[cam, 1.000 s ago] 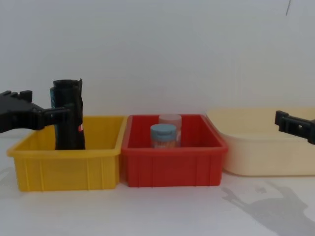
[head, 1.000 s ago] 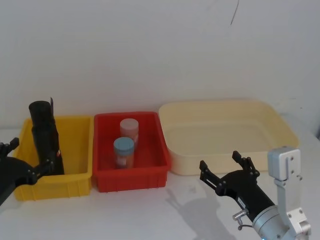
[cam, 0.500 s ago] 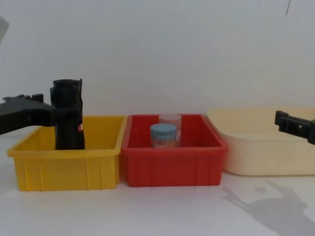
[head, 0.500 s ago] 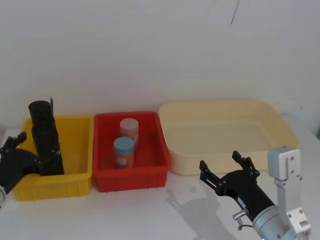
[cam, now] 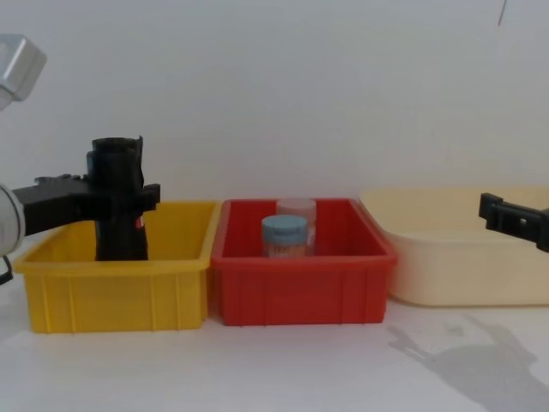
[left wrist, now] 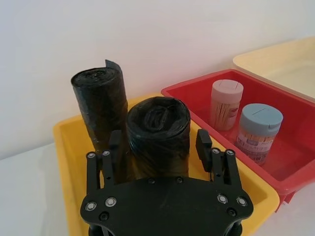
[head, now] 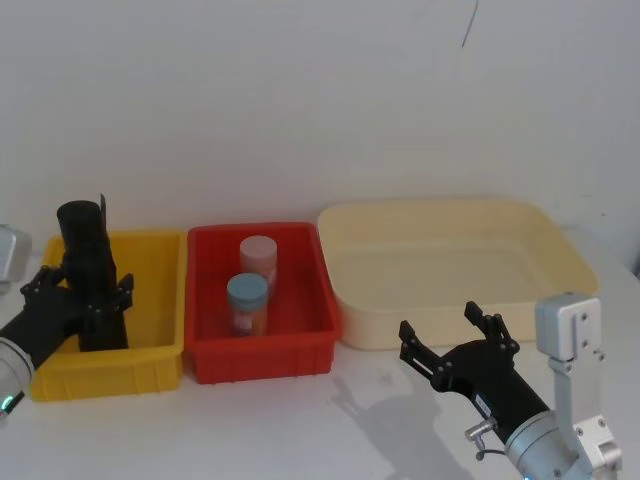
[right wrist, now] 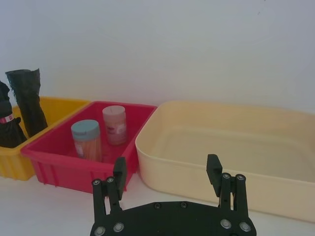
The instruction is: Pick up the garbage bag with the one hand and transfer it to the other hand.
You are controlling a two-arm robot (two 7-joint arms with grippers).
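Far left of the head view, the left gripper [head: 85, 282] is over the yellow bin [head: 120, 368]. Its fingers are spread to either side of the garbage bag [left wrist: 158, 129]. The left wrist view shows a sliver of gap beside one finger, so it's straddling the bag, not squeezing it. The bag stands upright toward the front of that bin, and its red label [cam: 139, 223] peeks out low on its side in the chest view. Just behind it stands a plain black roll [left wrist: 98, 105] with a loose flap at the top. Over to centre frame: the red bin [head: 262, 358], just beside the yellow one, holds a blue-lidded jar [head: 247, 305] in front and a pink-lidded jar [head: 258, 258] behind. Next along, right of centre, sits the cream tub [head: 365, 330]. Down at lower right, the right gripper [head: 437, 322] hovers over the white table [head: 300, 420] in front of the tub, fingers wide apart.
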